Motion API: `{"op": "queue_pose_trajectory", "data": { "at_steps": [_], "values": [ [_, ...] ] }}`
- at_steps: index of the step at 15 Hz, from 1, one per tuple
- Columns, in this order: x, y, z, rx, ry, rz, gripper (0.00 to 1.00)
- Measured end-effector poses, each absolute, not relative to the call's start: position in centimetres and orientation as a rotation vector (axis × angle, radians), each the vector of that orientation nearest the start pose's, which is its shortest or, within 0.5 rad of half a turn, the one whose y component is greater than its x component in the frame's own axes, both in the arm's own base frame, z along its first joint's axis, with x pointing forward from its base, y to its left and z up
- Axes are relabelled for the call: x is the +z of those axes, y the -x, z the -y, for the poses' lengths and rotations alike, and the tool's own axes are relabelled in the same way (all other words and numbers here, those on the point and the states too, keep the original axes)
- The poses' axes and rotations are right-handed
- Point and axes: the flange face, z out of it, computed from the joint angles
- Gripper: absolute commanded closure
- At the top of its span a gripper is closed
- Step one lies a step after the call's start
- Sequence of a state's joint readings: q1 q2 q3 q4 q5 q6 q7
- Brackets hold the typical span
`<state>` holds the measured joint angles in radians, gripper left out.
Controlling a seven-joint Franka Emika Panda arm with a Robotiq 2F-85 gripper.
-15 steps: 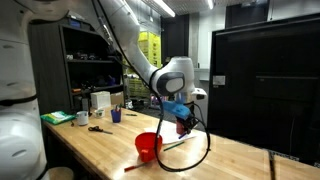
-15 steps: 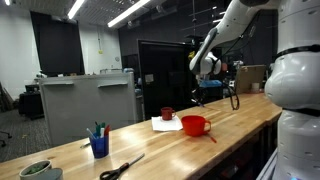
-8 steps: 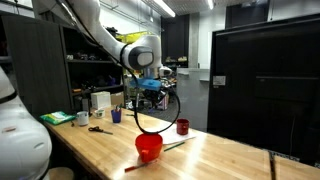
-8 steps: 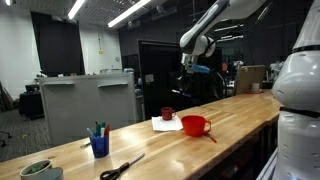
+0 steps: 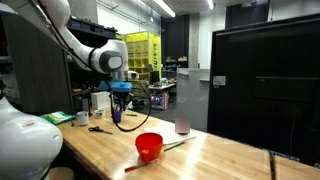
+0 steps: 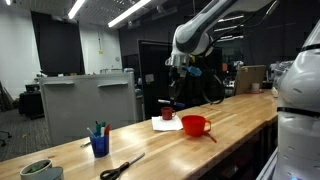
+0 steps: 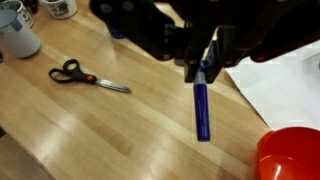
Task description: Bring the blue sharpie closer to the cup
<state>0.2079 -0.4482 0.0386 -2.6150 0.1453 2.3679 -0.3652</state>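
Blue cup: holds several pens standing upright; well apart from the red cup, down the table toward the scissors.
Red cup: stands on the wooden table; its inside can be seen in part (the wrist camera looks down into it).
Dark cup: just behind the red cup, on the white paper; contents cannot be told.
White mug: beyond the scissors as seen from the red cup; contents hidden.
Blue sharpie: slim, dark blue and glossy, held near its middle, almost level, above bare wood, between the scissors and the red cup, just beside the paper's edge.
Gripper: fingers pinched on the sharpie's middle.
Arm: bends in from above with the wrist pointing down, well apart from the red cup.
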Motion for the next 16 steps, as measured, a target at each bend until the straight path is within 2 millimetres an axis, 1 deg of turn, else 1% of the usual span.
{"op": "queue_pose_trajectory", "data": {
  "at_steps": [2, 4, 9, 11, 13, 14, 16],
  "values": [
    [40.7, -38.4, -12.8, -0.344, 2.938, 0.829, 0.97],
    [40.1, -37.4, -15.6, -0.403, 2.961, 0.822, 0.97],
    [39.1, -35.4, -24.3, -0.557, 3.086, 0.889, 0.97],
    [38.2, -35.1, -27.2, -0.606, 3.129, 0.924, 0.97],
    [37.4, -35.7, -29.1, -0.598, 3.164, 0.911, 0.97],
    [37.0, -36.4, -29.5, -0.562, 3.18, 0.884, 0.97],
    [36.4, -38.4, -29.4, -0.473, 3.205, 0.822, 0.97]
  ]
}}
